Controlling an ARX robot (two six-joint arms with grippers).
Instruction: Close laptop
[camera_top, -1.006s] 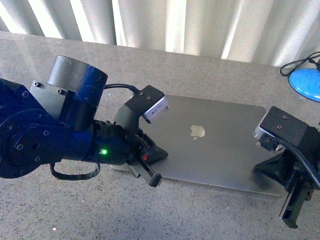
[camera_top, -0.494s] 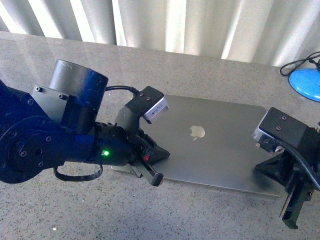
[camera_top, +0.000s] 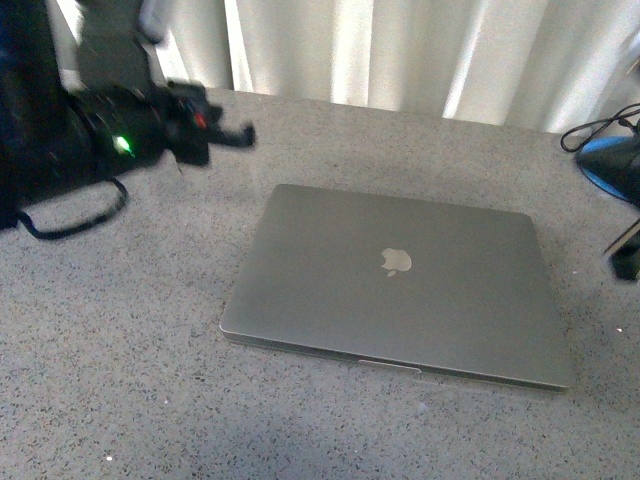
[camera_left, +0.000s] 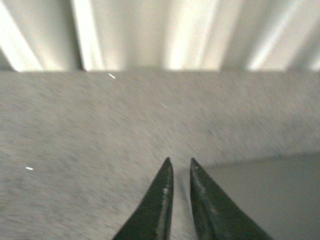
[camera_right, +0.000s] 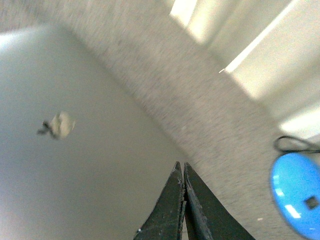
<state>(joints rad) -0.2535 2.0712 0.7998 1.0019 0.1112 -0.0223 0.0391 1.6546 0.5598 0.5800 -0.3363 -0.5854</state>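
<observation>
Front view: laptop (camera_top: 400, 285) lies shut on the table (camera_top: 120, 400), so left gripper (camera_left: 179, 167) and right gripper (camera_right: 181, 170), fingers together and empty, hang clear

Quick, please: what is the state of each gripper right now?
Left gripper: nearly closed, a narrow gap, holding nothing.
Right gripper: closed, holding nothing.

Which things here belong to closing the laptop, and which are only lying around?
Job:
slim grey metal laptop, lid already shut, pale logo facing up
left gripper
right gripper

Lying about:
round blue object
black cable
</observation>
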